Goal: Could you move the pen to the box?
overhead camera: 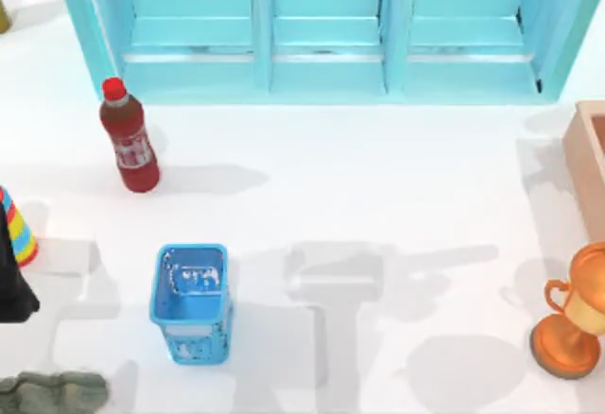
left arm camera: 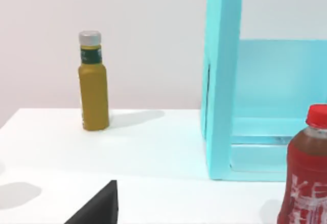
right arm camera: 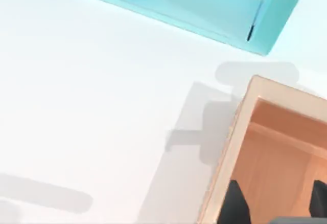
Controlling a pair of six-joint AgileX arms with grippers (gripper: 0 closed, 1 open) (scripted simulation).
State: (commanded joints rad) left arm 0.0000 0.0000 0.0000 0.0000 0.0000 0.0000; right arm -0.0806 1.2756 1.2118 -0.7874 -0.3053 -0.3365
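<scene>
The pen is mostly out of view. The box [overhead camera: 588, 163] is tan with thick walls and stands at the table's right edge. In the right wrist view, the box [right arm camera: 240, 132] shows its darker inside. My right gripper [right arm camera: 276, 188] hangs over that inside, open, and the box's inside and a grey strip of the pen show between its dark fingers [right arm camera: 235, 203]. My left arm [overhead camera: 13, 286] stays parked at the table's left edge. One dark finger [left arm camera: 99, 209] of it shows in the left wrist view.
A big cyan cabinet [overhead camera: 321, 26] spans the back. A red bottle [overhead camera: 129, 140] stands at the left and a blue mesh basket [overhead camera: 192, 301] at the front left. A bronze trophy [overhead camera: 572, 315] stands at the right, near the box. A yellow bottle [left arm camera: 93, 83] stands far back left.
</scene>
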